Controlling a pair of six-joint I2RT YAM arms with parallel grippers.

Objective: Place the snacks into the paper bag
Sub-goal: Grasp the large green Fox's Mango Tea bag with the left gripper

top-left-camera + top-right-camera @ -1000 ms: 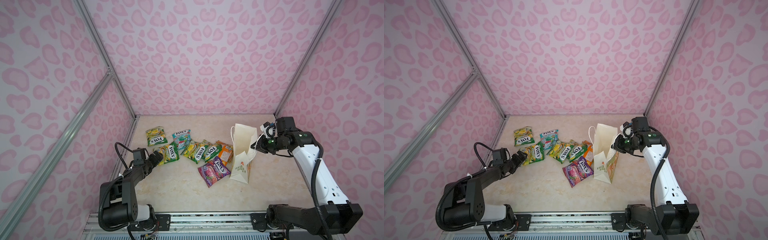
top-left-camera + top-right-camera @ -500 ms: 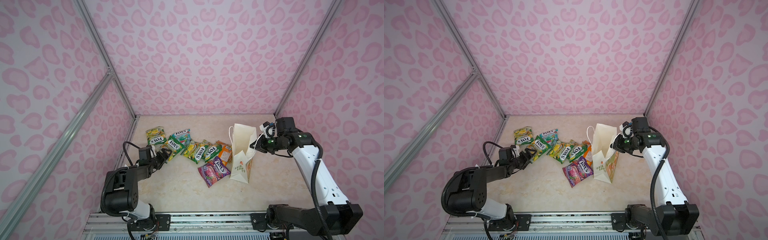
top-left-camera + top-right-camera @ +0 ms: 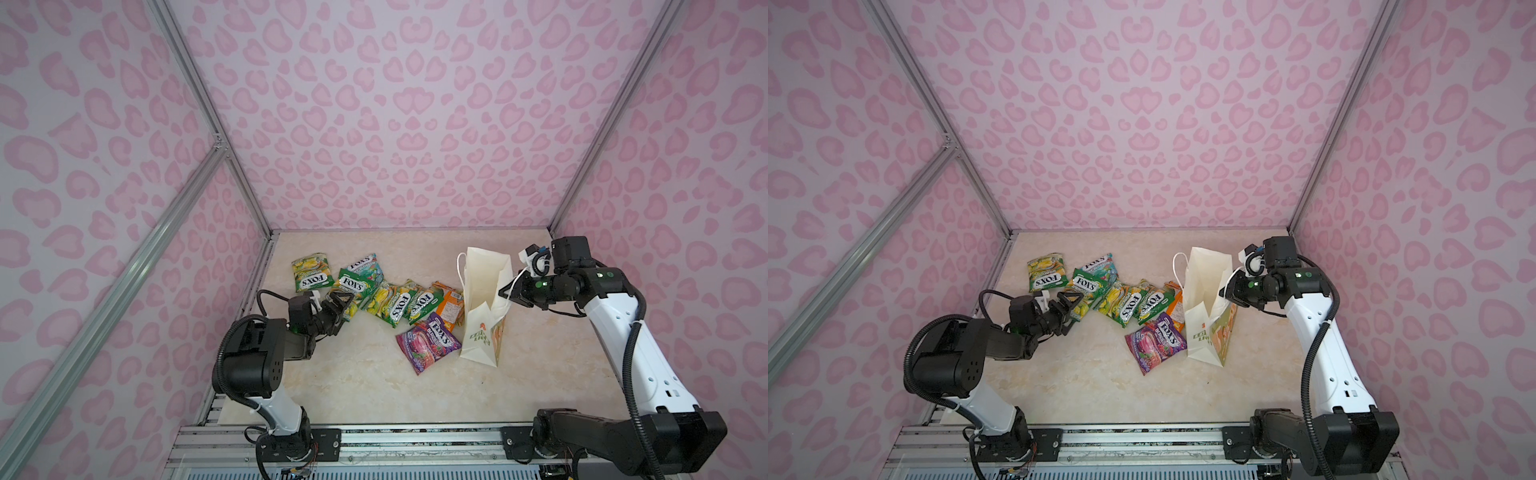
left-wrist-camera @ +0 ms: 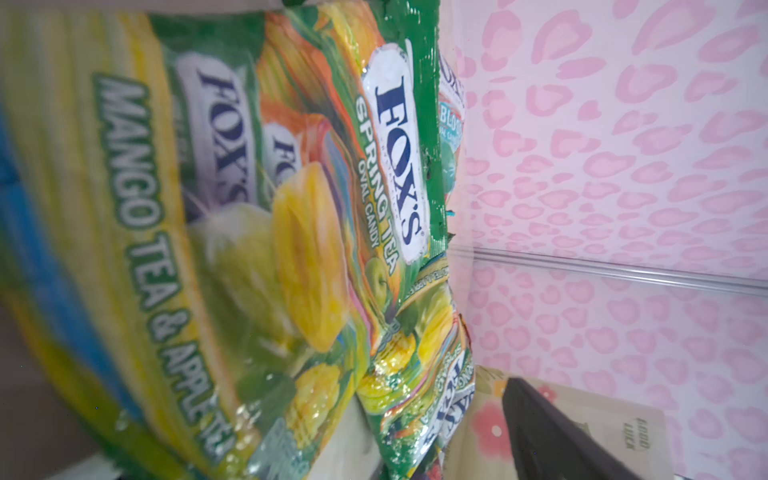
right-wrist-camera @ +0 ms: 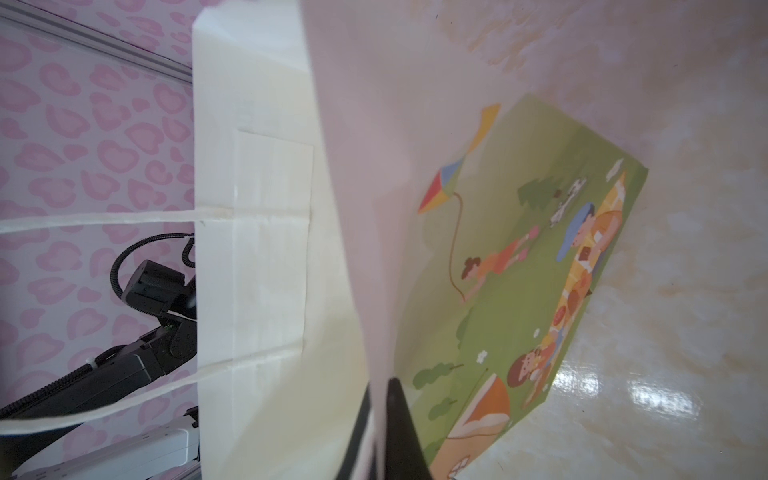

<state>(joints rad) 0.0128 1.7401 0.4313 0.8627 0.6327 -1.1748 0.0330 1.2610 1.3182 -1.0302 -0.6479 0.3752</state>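
Observation:
Several FOX'S snacks lie in a row across both top views: a green-yellow pouch [image 3: 311,272], a teal one [image 3: 368,264], a green one [image 3: 355,289], further green-yellow ones [image 3: 392,305], an orange one [image 3: 451,301] and a purple one [image 3: 428,343]. My left gripper [image 3: 338,305] [image 3: 1069,305] is open, low over the table, its jaws wide at the near edge of the green pouch [image 4: 395,158]. The white paper bag [image 3: 484,307] [image 3: 1204,316] stands open-topped. My right gripper [image 3: 505,291] [image 3: 1225,293] is shut on its right wall's rim [image 5: 353,208].
Pink patterned walls with metal posts [image 3: 582,166] close in the table on three sides. The left wall stands close behind my left arm. A metal rail [image 3: 374,440] runs along the near edge. Bare marble tabletop [image 3: 374,395] lies nearer than the pouches.
My left gripper has moved a little right, staying at the green pouch. That pouch has slid back onto the teal one. The right gripper and the bag have not moved.

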